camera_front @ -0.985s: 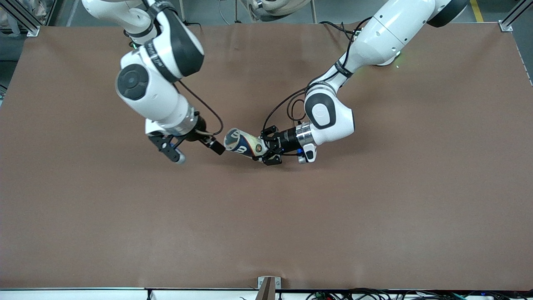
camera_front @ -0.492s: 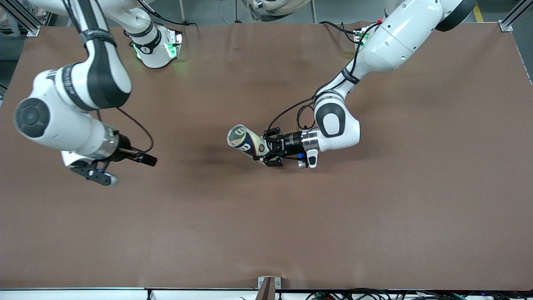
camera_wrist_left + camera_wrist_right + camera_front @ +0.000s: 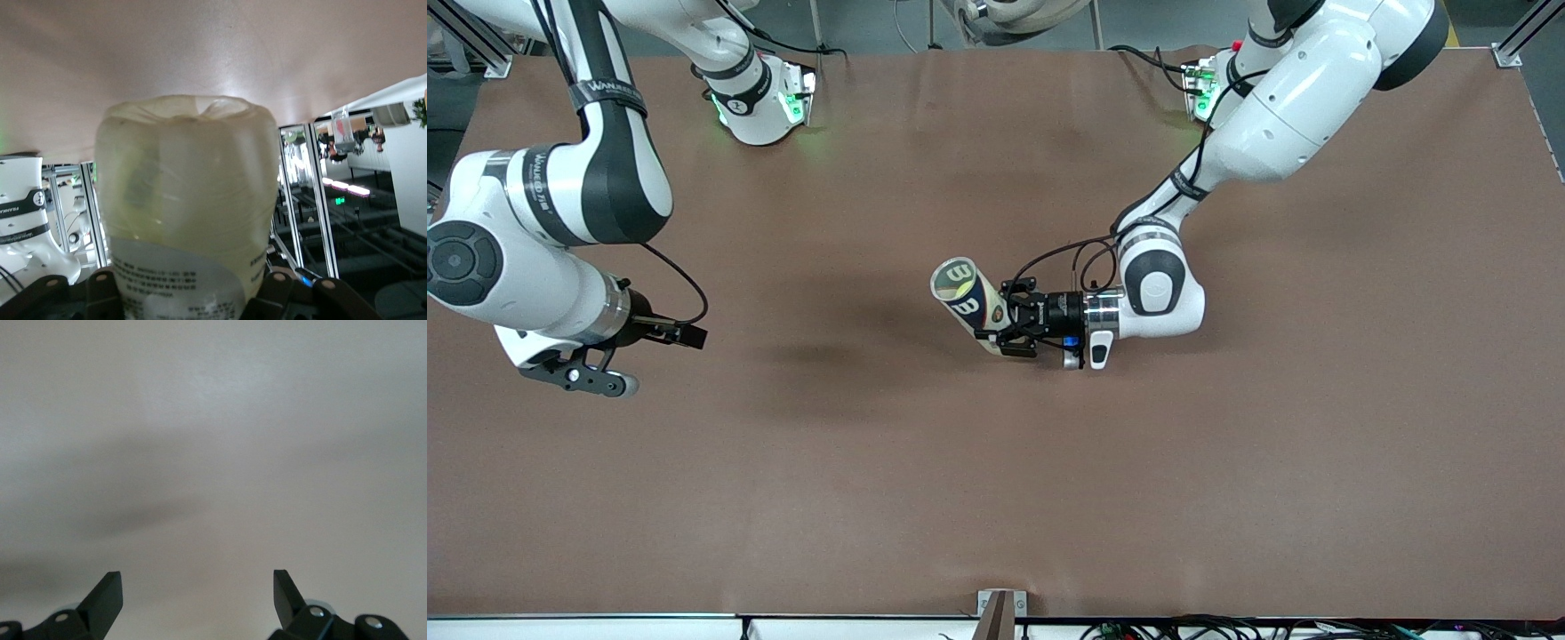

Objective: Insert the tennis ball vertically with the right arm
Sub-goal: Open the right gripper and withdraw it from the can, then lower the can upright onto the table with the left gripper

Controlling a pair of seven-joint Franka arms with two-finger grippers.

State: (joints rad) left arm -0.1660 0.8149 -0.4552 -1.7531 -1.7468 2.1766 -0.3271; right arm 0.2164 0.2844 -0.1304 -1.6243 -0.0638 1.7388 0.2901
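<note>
Jaws on my right gripper [image 3: 574,378] stood spread with nothing between them, over the worktop [image 3: 996,498] toward the right arm's end. Mid-worktop, my left gripper [image 3: 1005,331] had its jaws clamped on the tennis-ball tube [image 3: 969,300], tilted, a ball visible inside its open mouth.

Clear tennis-ball can [image 3: 967,298], mouth up and tilted, over the table's middle.
</note>
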